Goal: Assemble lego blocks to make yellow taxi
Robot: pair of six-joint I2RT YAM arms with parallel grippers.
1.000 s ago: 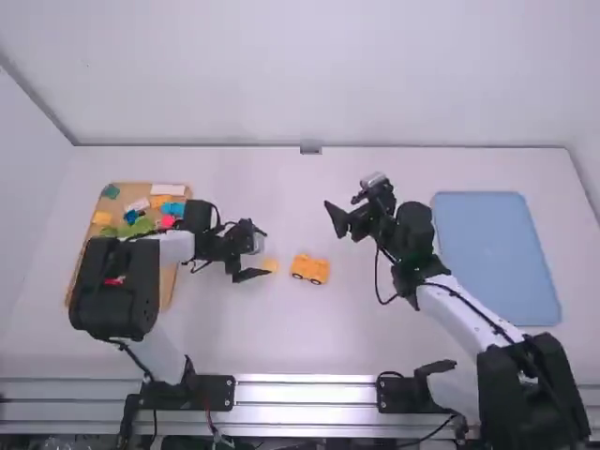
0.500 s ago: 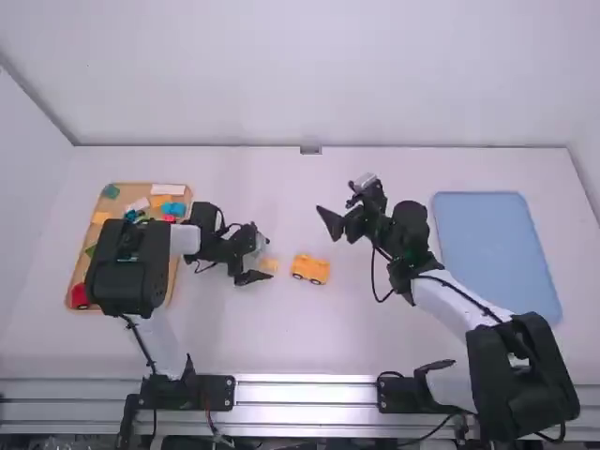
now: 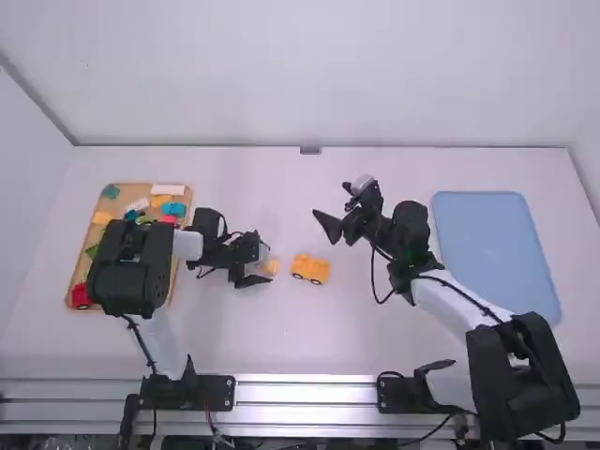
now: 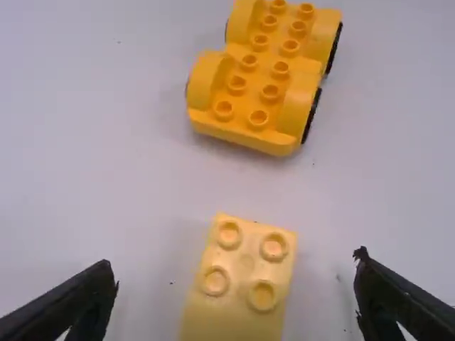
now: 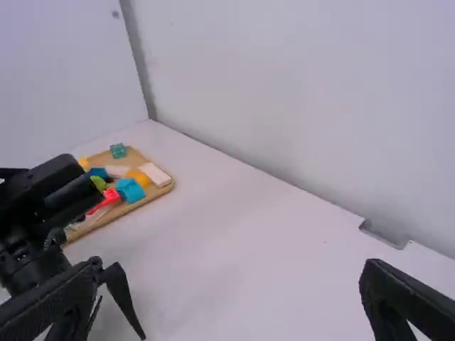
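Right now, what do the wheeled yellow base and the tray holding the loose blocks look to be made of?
Wheeled yellow base: likely molded plastic, smooth with a soft sheen, judging by its crisp round studs. Tray: probably wood, or wood-look, matte, going by its warm tan tone.

Wheeled base (image 4: pixel 281 69): warm yellow all over, studs included; wheels (image 4: pixel 311 116) black. Loose brick (image 4: pixel 238 320): yellow, paler, studs the same colour. Tray (image 3: pixel 185 272): tan. Its blocks mixed: long block (image 3: pixel 169 189) white, corner block (image 3: pixel 111 191) teal green, near block (image 3: pixel 82 295) red; others orange, turquoise, lime, dark blue. Flat mat (image 3: pixel 497 253): plain light blue. Worktop (image 3: pixel 309 347): plain, whitish. Left gripper (image 3: pixel 266 265), right gripper (image 3: pixel 330 200): black jaws. Arm links white, joints black. Wall (image 3: pixel 309 75): unpatterned, pale.
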